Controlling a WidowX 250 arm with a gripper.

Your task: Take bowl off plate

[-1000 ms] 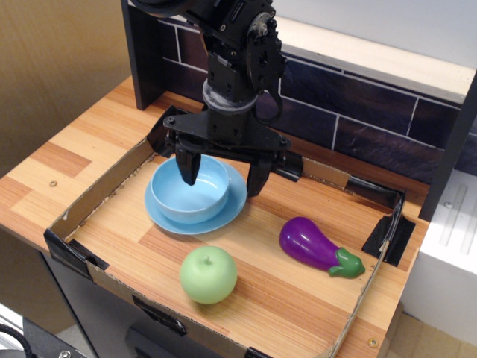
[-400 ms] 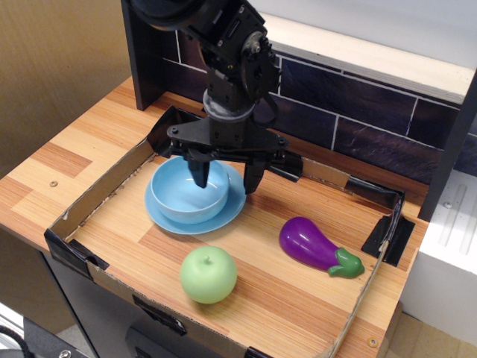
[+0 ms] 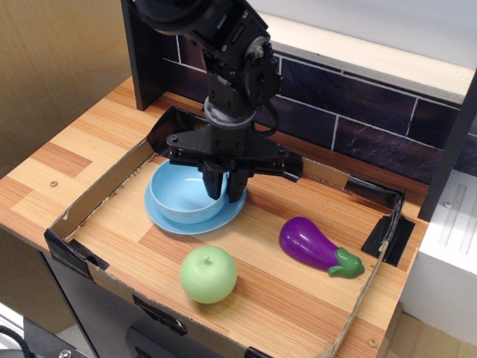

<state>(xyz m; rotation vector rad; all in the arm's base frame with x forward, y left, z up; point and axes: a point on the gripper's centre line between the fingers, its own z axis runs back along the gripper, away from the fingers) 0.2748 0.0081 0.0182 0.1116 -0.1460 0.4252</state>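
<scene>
observation.image: my end effector (image 3: 225,184) pinches the bowl (image 3: 182,192) at its right rim; bowl sits on the plate (image 3: 195,222).

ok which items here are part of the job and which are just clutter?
In play:
bowl, sitting on the plate
plate, under the bowl
gripper, fingers closed on the bowl's right rim

Just lying about:
green apple
purple eggplant
cardboard tray around everything
</scene>
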